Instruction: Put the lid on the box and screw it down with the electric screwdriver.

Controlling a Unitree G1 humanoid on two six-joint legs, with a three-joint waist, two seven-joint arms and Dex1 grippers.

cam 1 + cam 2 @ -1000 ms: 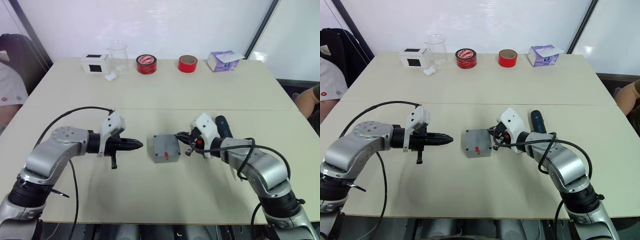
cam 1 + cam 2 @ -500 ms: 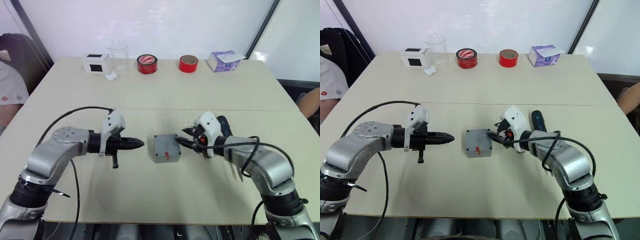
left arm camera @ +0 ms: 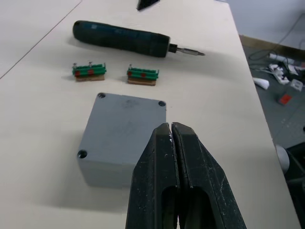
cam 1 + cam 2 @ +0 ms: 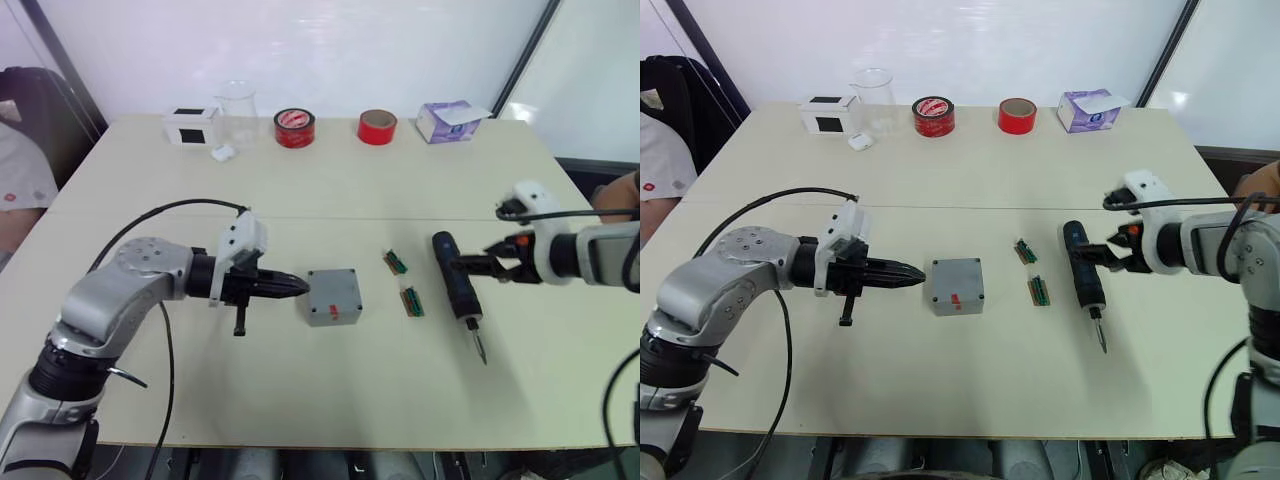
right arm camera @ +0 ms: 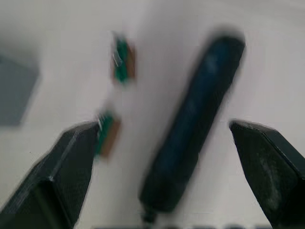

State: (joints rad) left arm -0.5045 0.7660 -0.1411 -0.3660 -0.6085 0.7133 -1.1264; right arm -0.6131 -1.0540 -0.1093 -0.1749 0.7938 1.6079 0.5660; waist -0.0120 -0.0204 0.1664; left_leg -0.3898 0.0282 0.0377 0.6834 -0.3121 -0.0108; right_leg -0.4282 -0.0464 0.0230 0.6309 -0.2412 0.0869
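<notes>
Beige table (image 4: 330,180) under lidded grey square box (image 4: 333,296), red-marked side.

Two tape rolls (image 4: 293,128) (image 4: 376,127), two green connectors (image 4: 396,263) (image 4: 411,300), one screwdriver (image 4: 455,288), one grey box (image 4: 333,295).

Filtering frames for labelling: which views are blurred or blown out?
Right wrist view: motion-blurred, electric screwdriver and green terminal blocks smeared. Left wrist view: sharp on the box. Eye views: crisp on the table, bright washed-out wall behind.
</notes>
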